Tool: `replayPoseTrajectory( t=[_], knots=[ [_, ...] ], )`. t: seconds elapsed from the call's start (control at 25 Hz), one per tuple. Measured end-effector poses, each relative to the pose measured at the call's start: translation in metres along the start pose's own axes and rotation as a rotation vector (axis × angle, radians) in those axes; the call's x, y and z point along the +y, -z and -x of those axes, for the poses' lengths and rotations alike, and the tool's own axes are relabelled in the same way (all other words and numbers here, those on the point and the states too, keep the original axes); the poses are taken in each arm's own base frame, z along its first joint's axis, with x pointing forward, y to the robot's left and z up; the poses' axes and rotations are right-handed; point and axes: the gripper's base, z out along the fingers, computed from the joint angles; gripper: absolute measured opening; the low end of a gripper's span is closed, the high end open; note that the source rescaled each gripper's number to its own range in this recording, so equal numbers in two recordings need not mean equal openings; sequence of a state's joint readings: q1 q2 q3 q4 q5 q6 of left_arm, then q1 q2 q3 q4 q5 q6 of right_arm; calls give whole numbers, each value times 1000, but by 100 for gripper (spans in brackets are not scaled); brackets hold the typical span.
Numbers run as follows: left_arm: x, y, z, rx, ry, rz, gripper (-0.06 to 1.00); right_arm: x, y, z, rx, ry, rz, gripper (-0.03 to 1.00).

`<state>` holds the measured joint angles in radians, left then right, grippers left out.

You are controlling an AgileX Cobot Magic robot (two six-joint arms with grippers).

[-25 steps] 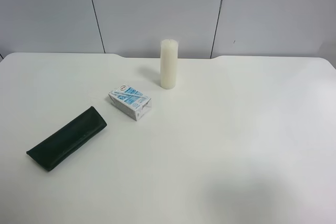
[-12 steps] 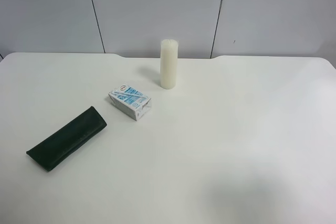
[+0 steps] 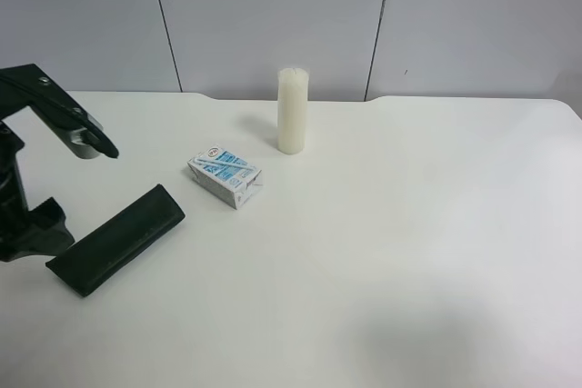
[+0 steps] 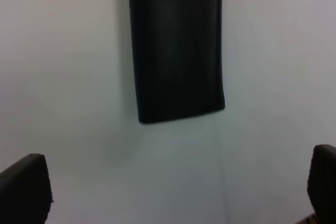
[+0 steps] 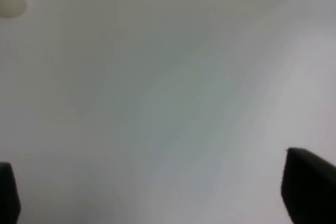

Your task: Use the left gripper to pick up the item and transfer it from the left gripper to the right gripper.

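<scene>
We are seeing an early stage: on the white desk (image 3: 409,252) nothing is lifted yet, so pickup and handover are both remaining. Our left gripper (image 4: 173,187) is hovering just short of one end of the pouch (image 3: 116,240), jaws spread wide and empty; the right gripper (image 5: 157,187) is hanging over the desk, jaws likewise apart. The pouch is lying flat near the carton (image 3: 226,179): oblong, soft-looking, very dark green

On the table (image 3: 409,224), the carton (image 3: 226,178) is sitting near the middle. The candle (image 3: 292,111) is standing behind the carton, toward the view's right. The pouch (image 3: 116,239) is lying in front of the carton, toward the view's left, and the left gripper (image 4: 176,182) is hanging off the pouch's end farthest from the carton.
</scene>
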<state>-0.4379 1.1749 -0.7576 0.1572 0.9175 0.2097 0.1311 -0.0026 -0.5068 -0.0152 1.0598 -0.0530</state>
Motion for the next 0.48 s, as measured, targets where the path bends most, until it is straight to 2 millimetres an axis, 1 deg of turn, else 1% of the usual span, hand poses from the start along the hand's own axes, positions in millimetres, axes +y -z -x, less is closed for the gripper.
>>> replayPoseTrajectory(
  t=[0.16,0.28,0.48],
  knots=[
    [0,-31,13,44,-21,-16,100,0,0,0,0,0,0,100],
    [-1,-52,20,80,-33,-32,100,0,0,0,0,0,0,100],
    [-2,-71,26,83,-43,-41,100,0,0,0,0,0,0,100]
  ],
)
